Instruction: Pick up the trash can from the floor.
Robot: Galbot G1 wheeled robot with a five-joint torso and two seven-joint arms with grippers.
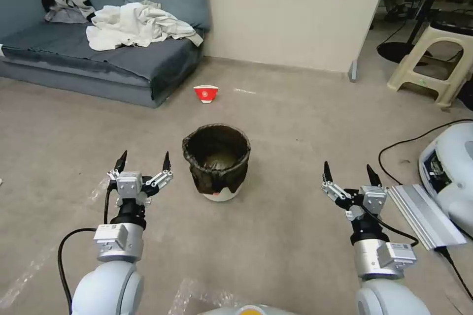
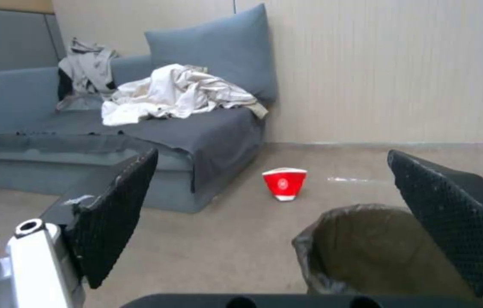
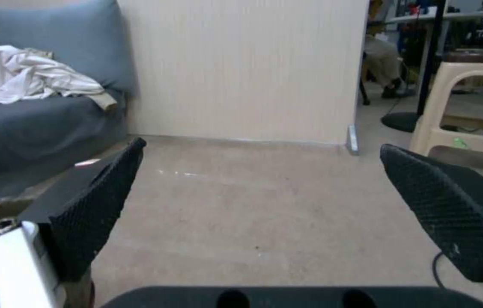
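Note:
The trash can (image 1: 217,161), a small white bin lined with a crinkled dark bag, stands upright on the beige floor (image 1: 295,123) straight ahead. My left gripper (image 1: 143,161) hangs open just to its left, apart from it, with nothing between its fingers. In the left wrist view the trash can (image 2: 367,252) shows partly behind one black finger (image 2: 453,214). My right gripper (image 1: 349,173) is open as well, farther off on the can's right side. The right wrist view looks over bare floor (image 3: 264,205) between its spread fingers (image 3: 93,205).
A red-and-white paper cup (image 1: 205,93) lies beyond the can, near a grey sofa (image 1: 98,59) with crumpled cloth. A beige plastic stool (image 1: 433,64) stands at the far right. A white device (image 1: 451,172) with a black cable sits close to my right arm.

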